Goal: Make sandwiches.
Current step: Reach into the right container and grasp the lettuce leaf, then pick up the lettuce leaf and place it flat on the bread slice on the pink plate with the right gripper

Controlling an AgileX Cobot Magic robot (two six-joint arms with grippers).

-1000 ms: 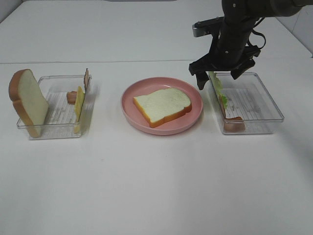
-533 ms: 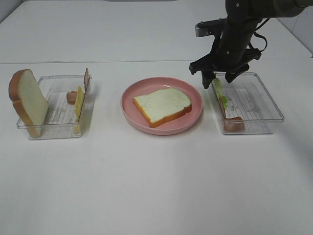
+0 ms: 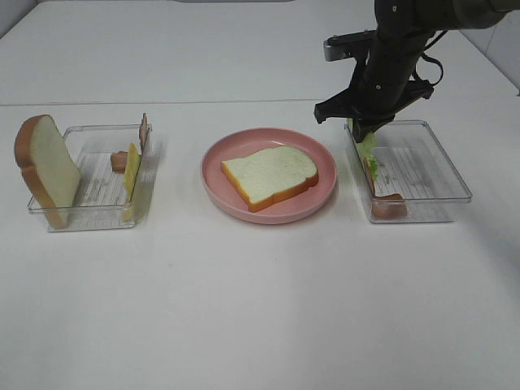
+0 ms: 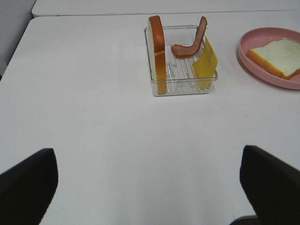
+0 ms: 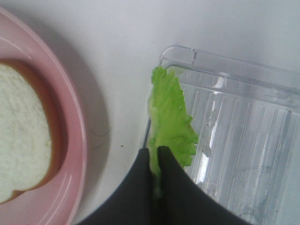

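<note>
One toast slice (image 3: 268, 174) lies flat on the pink plate (image 3: 218, 188) at the centre; it also shows in the right wrist view (image 5: 23, 136). My right gripper (image 3: 362, 127) is shut on the upper edge of a green lettuce leaf (image 3: 370, 156) that stands against the near-plate wall of the right clear container (image 3: 439, 183). The right wrist view shows the fingers (image 5: 140, 180) pinched on the lettuce (image 5: 171, 112). My left gripper (image 4: 150, 187) is open and empty, well back from the left container (image 4: 180, 86), which holds an upright toast slice (image 4: 157, 47), bacon (image 4: 192, 43) and yellow cheese (image 4: 206, 61).
A bacon piece (image 3: 388, 205) lies at the near end of the right container. The left container (image 3: 89, 213) stands at the table's left with its toast (image 3: 45, 166), cheese (image 3: 132, 171) and bacon (image 3: 120, 160). White table all around.
My right gripper's fingers, spread wide on either side of the lettuce a second ago, have closed onto the leaf. The left side has not changed.
</note>
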